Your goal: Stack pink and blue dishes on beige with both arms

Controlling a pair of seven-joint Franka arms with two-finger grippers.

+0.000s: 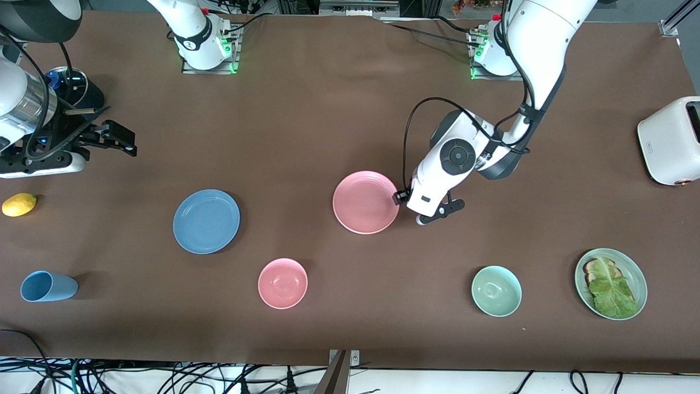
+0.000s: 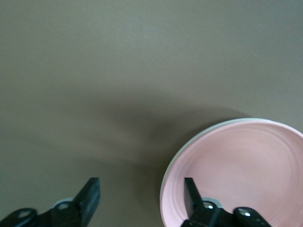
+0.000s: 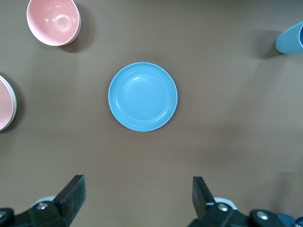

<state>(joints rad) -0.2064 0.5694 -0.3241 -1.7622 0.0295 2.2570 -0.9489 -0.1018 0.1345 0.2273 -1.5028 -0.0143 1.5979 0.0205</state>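
Brown desk filling frame, cables along bottom edge, pink plate sitting mid-frame atop pale plate, left hand released beside its rim, blue plate lying center-left w/ right hand spread wide, waiting above it.

Even, diffuse overhead light falls on the matte brown tablecloth, so the front view is bright and sharp, with only short soft shadows beside the flat round pastel pink plate and the flat round medium blue plate. In the left wrist view the black two-finger left gripper is fairly sharp, its fingers clear, with a broad dim shadow on the cloth just ahead. The right wrist view is crisp above the right gripper, the blue plate showing faint sheen.
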